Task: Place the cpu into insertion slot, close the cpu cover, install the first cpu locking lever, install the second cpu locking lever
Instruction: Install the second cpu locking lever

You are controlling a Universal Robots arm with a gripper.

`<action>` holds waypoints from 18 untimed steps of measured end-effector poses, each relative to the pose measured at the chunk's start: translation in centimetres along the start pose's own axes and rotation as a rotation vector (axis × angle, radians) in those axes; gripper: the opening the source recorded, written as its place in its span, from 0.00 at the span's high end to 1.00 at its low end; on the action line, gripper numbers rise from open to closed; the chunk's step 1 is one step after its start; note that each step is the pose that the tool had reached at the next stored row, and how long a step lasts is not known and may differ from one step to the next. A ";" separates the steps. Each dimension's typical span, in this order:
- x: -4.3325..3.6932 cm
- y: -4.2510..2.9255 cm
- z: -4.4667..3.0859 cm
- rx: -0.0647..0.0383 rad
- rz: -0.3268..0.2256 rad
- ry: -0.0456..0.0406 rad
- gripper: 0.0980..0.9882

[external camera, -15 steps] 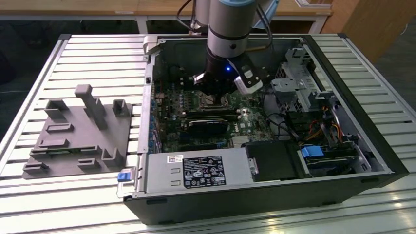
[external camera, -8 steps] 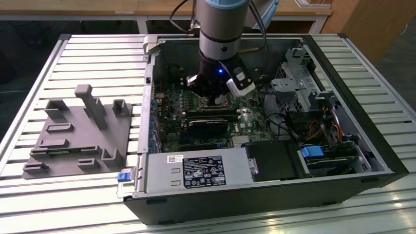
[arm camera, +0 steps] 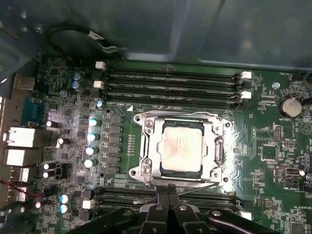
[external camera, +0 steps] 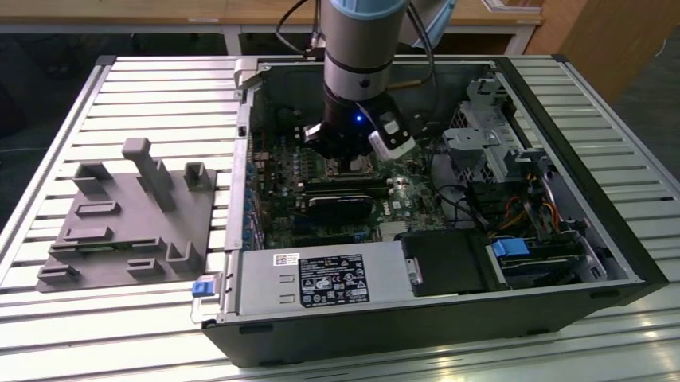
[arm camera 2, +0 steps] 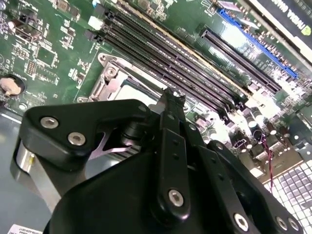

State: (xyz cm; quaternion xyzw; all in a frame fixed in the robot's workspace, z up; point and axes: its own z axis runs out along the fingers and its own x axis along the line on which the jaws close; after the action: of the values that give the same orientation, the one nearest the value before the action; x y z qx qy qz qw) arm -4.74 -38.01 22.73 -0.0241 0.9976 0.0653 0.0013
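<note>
The open computer case (external camera: 425, 263) lies on its side on a slatted metal table (external camera: 127, 318), with a grey moulded fixture tray (external camera: 127, 223) resting on the slats toward the exterior view's left. Inside the case the silver power supply box (external camera: 318, 280) sits along the near edge, and the green motherboard (external camera: 287, 167) covers the floor behind it. The arm (external camera: 361, 64) reaches straight down into the case, its wrist low over the board.

In the first wrist view the long black memory slots (arm camera: 170, 87) run in a row beside the insertion slot (arm camera: 146, 168), whose metal rim is screwed to the board. The cpu cover (arm camera: 214, 141) lies flat and closed over the socket, its silver frame ringing the chip. The cpu (arm camera: 181, 146) sits seated in the slot, its dull silver top showing through the cover's window. A thin locking lever (arm camera: 197, 187) slants along the socket's edge nearest the gripper.

The gripper (arm camera: 168, 189) hangs just at that edge of the socket, its two black fingers (arm camera: 162, 200) pressed together with no gap and nothing between them. In the second wrist view the joined fingertips (arm camera 2: 171, 100) point down right beside the cover's frame.
</note>
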 end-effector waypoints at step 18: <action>1.10 -0.90 0.39 -0.029 0.005 -0.0020 0.99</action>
State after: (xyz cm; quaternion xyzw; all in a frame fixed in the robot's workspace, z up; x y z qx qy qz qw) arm -5.79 -38.91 22.23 -0.0216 0.9966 0.0797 0.0018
